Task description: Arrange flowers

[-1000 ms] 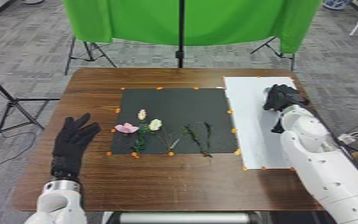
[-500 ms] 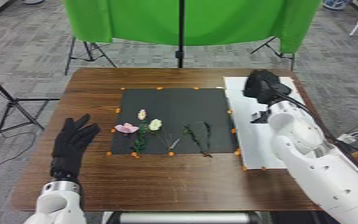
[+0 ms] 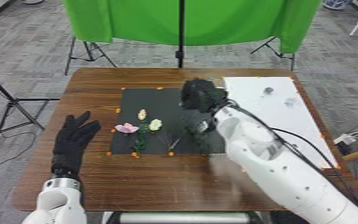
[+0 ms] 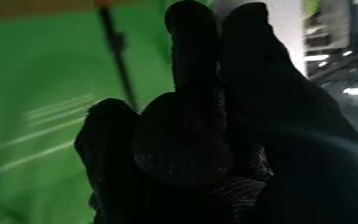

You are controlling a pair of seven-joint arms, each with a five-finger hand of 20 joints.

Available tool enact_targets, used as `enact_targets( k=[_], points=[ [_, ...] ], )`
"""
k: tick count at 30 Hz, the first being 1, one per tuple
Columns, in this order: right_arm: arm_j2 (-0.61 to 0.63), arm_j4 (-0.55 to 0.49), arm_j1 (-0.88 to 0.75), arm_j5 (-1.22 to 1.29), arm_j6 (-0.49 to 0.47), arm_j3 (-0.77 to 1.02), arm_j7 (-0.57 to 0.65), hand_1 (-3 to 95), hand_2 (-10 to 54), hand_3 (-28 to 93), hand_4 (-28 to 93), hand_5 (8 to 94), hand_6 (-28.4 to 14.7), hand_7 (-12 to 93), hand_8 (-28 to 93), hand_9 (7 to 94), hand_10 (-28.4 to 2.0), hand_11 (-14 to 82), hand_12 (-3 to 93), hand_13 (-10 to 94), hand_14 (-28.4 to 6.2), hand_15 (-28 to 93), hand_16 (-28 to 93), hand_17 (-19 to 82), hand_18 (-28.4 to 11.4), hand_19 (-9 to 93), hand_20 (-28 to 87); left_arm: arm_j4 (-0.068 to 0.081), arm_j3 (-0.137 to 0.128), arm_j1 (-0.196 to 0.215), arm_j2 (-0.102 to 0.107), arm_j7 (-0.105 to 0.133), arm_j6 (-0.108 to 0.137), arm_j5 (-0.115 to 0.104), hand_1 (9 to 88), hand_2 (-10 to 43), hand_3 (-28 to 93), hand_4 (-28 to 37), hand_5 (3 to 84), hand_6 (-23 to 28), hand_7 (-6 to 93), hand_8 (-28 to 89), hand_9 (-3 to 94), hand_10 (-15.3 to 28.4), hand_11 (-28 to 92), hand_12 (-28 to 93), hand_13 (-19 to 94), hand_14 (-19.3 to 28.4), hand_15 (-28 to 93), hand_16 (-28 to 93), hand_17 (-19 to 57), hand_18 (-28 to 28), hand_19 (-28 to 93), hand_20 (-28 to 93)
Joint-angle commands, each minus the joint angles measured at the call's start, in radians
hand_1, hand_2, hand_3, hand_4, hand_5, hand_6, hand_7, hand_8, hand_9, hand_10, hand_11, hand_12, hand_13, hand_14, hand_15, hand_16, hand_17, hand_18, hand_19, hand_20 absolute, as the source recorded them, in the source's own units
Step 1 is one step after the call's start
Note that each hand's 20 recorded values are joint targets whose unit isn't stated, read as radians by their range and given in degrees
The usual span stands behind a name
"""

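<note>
Black matte sheeting makes the dark square mat on the brown wooden worktop, and small orange tabs sit along its rim, likely there to pin it and mark its limits. On its left part lie the task's flowers: a pink open blossom, a slim pale bud and a cream-white blossom, grouped close above a leafy green stem. Thin pale stems lie just to the right. Heads up and stems down, they read as a flat bouquet, spread so that each bloom shows.

The black-gloved right hand is over the mat's far right part. Its fingers are curled in and nearly closed, and no flower can be made out in them. The black-gloved left hand hovers partly open beyond the mat's left edge, apart from the flowers, probably parked to leave the work to the other.

Room is good above the bud, where bare mat runs to the far edge. The pink blossom sits near the left edge, so less slack there. The white arm crosses the mat's near right corner; a low sweep leftward could drag the pale stems.
</note>
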Motion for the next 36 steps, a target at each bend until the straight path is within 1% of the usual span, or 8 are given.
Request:
enact_targets(
  k=[1, 9, 12, 15, 19, 23, 32, 36],
  points=[
    [-0.015, -0.021, -0.019, -0.021, -0.036, -0.041, -0.024, 61.5, -9.5, 52, -16, 80.2, 2.0, 19, 11, 91.2, -9.0, 5.6, 37.6, 91, -1.2, 63, 34, 67, -10.6, 93, 63, 0.007, 0.006, 0.009, -0.009, -0.005, -0.011, 0.002, 19.5, 14.5, 59, -28.3, 44.5, 4.5, 8.1, -7, 48.2, 13.9, 19, 11, 39, 15.6, 15, 2, 9.1, 12.5, 15, 26],
    [-0.027, -0.002, -0.033, -0.025, -0.052, -0.022, -0.027, 58.3, -9.5, 48, -14, 77.8, 1.8, 18, 10, 86.9, -9.2, 8.7, 32.2, 91, -1.2, 62, 34, 67, -10.7, 93, 62, 0.009, 0.009, 0.003, -0.011, -0.010, -0.009, 0.005, 19.6, 14.6, 59, -28.3, 44.0, 4.7, 7.8, -7, 47.2, 14.0, 19, 10, 39, 15.4, 15, 2, 9.0, 12.4, 14, 26],
    [-0.027, 0.000, -0.041, -0.021, -0.067, -0.014, -0.025, 57.8, -9.5, 45, -13, 75.3, 1.9, 18, 9, 82.7, -10.9, 13.1, 27.3, 90, -1.2, 62, 34, 66, -10.7, 93, 62, 0.009, 0.010, 0.005, -0.012, -0.011, -0.010, 0.004, 19.0, 14.5, 60, -28.3, 43.9, 4.7, 7.6, -7, 46.7, 13.9, 19, 10, 38, 15.4, 15, 2, 9.1, 12.4, 14, 26],
    [-0.024, 0.000, -0.048, -0.017, -0.075, -0.009, -0.027, 52.6, -9.5, 52, -16, 72.6, 2.2, 18, 7, 80.1, -11.7, 16.9, 20.6, 90, -1.0, 61, 34, 66, -10.7, 93, 61, 0.008, 0.009, 0.006, -0.012, -0.010, -0.009, 0.005, 18.7, 14.3, 60, -28.3, 43.8, 4.8, 7.5, -7, 46.6, 14.0, 20, 10, 38, 15.3, 15, 2, 9.0, 12.4, 14, 26],
    [-0.025, 0.001, -0.047, -0.013, -0.085, -0.009, -0.026, 46.0, -9.5, 60, -19, 71.1, 2.6, 18, 3, 78.6, -11.9, 16.6, 20.0, 90, -1.1, 61, 33, 66, -10.6, 93, 60, 0.007, 0.008, 0.006, -0.013, -0.009, -0.007, 0.006, 18.6, 13.7, 61, -28.3, 43.8, 4.8, 7.4, -7, 46.4, 14.0, 20, 10, 38, 15.3, 15, 2, 8.9, 12.3, 14, 26],
    [-0.027, 0.000, -0.047, 0.000, -0.084, -0.004, -0.021, 41.8, -9.5, 63, -21, 70.1, 2.8, 19, -9, 78.1, -11.9, 16.3, 19.7, 90, -1.2, 60, 34, 66, -10.6, 93, 60, 0.007, 0.009, 0.005, -0.013, -0.009, -0.007, 0.005, 18.6, 13.5, 61, -28.3, 43.7, 4.8, 7.4, -7, 46.3, 14.0, 20, 10, 38, 15.2, 15, 2, 8.7, 12.4, 14, 26],
    [-0.022, -0.001, -0.032, 0.011, -0.099, 0.025, -0.022, 38.2, -9.5, 61, -21, 68.3, 2.3, 18, -9, 77.3, -12.1, 15.7, 19.3, 90, -1.5, 59, 33, 66, -10.7, 93, 59, 0.006, 0.009, 0.008, -0.016, -0.006, -0.004, 0.006, 19.1, 13.1, 61, -28.3, 43.4, 4.7, 7.4, -7, 46.1, 14.1, 20, 10, 38, 15.1, 14, 2, 8.4, 12.5, 14, 25],
    [0.004, -0.004, -0.009, 0.005, -0.013, 0.099, 0.016, 36.9, -9.5, 61, -20, 68.1, 2.1, 18, -9, 76.7, -12.4, 15.5, 19.3, 90, -2.1, 58, 34, 64, -11.7, 93, 59, 0.002, 0.007, 0.014, -0.016, -0.004, -0.002, 0.005, 19.2, 13.1, 60, -28.3, 43.4, 4.7, 7.6, -7, 46.1, 13.9, 20, 10, 38, 15.0, 15, 2, 8.3, 12.5, 14, 25]
  ],
)
